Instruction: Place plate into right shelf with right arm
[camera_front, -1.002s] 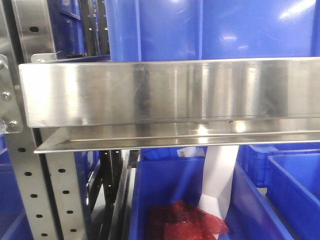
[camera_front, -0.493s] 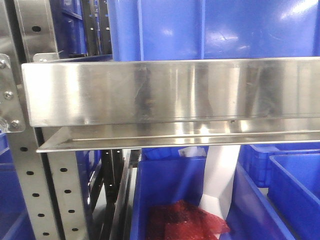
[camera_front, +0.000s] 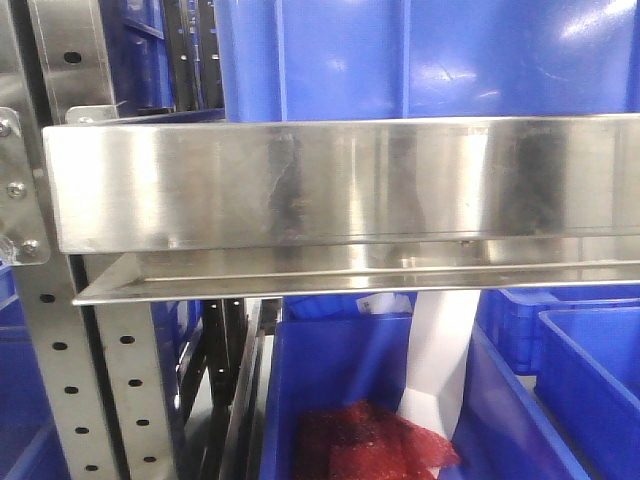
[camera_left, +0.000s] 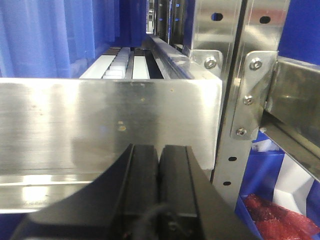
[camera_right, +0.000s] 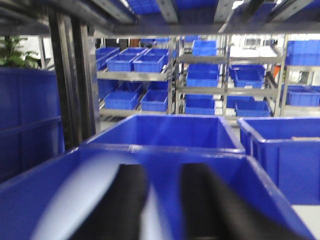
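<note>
The right gripper (camera_right: 162, 210) holds the plate (camera_right: 75, 200) on edge between its fingers, above a blue bin (camera_right: 165, 132) at twelve o'clock — the carry-in step, I judge; next comes lowering and letting go inside the right shelf (camera_front: 340, 180); the left gripper (camera_left: 159, 180) hangs idle, jaws pressed together, empty.

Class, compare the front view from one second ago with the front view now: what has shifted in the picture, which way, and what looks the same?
The shiny stainless-steel shelf lip and the perforated steel upright sit slightly further right in the picture than a second ago, so the view itself shifted a little; most of that came in the first half second. The blue plastic bin, red crumpled material and white sheet keep their arrangement. No grasp or release shows.
</note>
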